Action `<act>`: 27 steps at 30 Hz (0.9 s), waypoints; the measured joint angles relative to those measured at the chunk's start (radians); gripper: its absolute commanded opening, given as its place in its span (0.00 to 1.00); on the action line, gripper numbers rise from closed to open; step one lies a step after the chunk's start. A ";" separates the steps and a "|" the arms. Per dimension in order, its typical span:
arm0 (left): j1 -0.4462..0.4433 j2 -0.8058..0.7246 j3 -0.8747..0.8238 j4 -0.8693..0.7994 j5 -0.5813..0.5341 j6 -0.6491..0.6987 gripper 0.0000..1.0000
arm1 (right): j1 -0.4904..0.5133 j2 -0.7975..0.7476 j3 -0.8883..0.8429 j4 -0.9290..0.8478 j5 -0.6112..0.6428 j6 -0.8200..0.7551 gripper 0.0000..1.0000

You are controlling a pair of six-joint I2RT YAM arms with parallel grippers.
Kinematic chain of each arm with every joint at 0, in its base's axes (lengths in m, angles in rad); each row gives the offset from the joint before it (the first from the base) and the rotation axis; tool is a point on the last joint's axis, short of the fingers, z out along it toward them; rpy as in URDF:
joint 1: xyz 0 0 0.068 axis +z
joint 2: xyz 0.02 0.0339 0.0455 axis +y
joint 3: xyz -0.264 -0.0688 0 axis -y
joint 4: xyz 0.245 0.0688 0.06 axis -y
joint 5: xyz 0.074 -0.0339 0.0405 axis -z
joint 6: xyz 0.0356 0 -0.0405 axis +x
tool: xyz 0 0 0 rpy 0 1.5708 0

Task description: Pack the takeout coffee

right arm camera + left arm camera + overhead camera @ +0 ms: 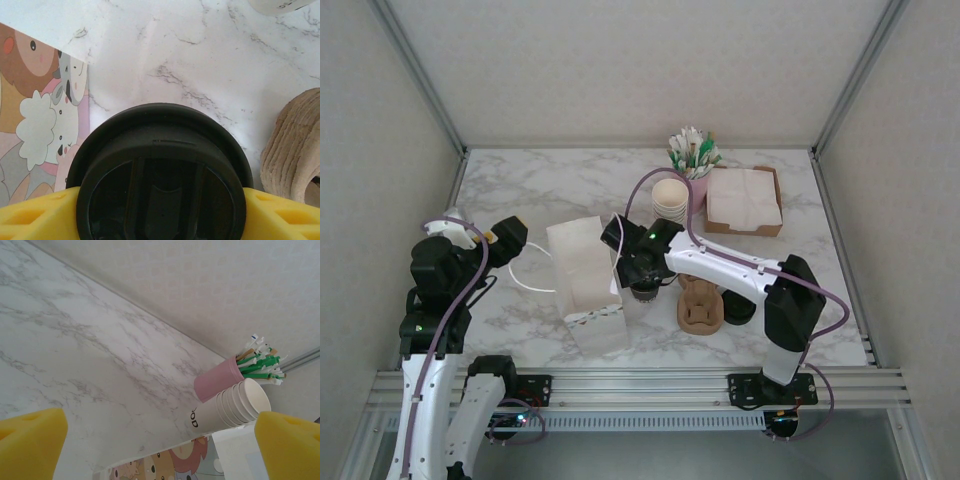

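My right gripper [642, 278] is shut on the takeout coffee [642, 293], a cup capped with a black lid [161, 175]. The lid hides the cup's beige body in the right wrist view, and yellow fingers [35, 215] press it from both sides. The cup is held just right of the white paper bag [586, 285], which carries a cartoon animal print [30, 100]. My left gripper [512, 238] hovers left of the bag, open, its yellow fingertips [30, 440] wide apart with nothing between them. The bag's upper edge [165, 465] lies just below that gap.
A brown pulp cup carrier [700, 303] [295, 145] stands right of the held cup. At the back are a stack of cream cups [670, 198] [232, 407], a pink cup of green-and-white sticks [695, 160] [220, 382] and a cardboard tray of napkins [745, 198].
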State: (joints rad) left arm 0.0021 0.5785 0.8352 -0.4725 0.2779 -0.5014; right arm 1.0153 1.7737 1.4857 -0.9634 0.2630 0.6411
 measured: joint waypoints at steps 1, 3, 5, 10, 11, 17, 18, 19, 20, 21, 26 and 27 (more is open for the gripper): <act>0.000 0.000 0.000 0.000 0.000 0.000 0.96 | 0.001 -0.003 -0.007 0.005 0.006 0.004 0.75; 0.000 0.000 0.000 0.000 0.000 0.000 0.96 | 0.002 -0.011 -0.021 0.013 0.014 0.014 0.75; 0.000 0.000 0.000 0.000 0.000 0.000 0.96 | 0.002 -0.017 -0.032 0.022 0.019 0.023 0.74; 0.000 0.004 0.000 0.000 0.000 0.000 0.96 | 0.003 -0.027 -0.048 0.031 0.035 0.031 0.73; 0.000 0.006 0.000 0.000 0.000 0.000 0.96 | 0.003 -0.026 -0.046 0.026 0.048 0.034 0.73; 0.000 0.010 0.000 0.000 0.000 0.000 0.96 | 0.005 -0.019 -0.043 -0.001 0.116 0.040 0.74; 0.000 0.010 0.000 0.000 0.000 0.000 0.96 | 0.005 -0.016 -0.043 -0.002 0.117 0.040 0.74; 0.000 0.010 0.000 0.000 0.000 0.000 0.96 | 0.005 -0.013 -0.044 -0.002 0.120 0.039 0.74; 0.000 0.010 0.000 0.000 0.000 0.000 0.96 | 0.005 -0.011 -0.044 -0.002 0.122 0.039 0.74; 0.000 0.010 0.000 0.000 0.000 0.000 0.96 | 0.005 -0.010 -0.044 -0.001 0.122 0.039 0.74; 0.000 0.010 0.000 0.000 0.000 0.000 0.96 | -0.006 -0.024 -0.069 0.035 0.084 0.029 0.74; 0.000 0.010 0.000 0.000 0.000 0.000 0.96 | -0.011 -0.029 -0.076 0.044 0.072 0.026 0.74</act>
State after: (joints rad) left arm 0.0021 0.5888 0.8352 -0.4728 0.2779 -0.5014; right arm 1.0042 1.7447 1.4101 -0.9192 0.3347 0.6670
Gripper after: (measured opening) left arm 0.960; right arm 0.740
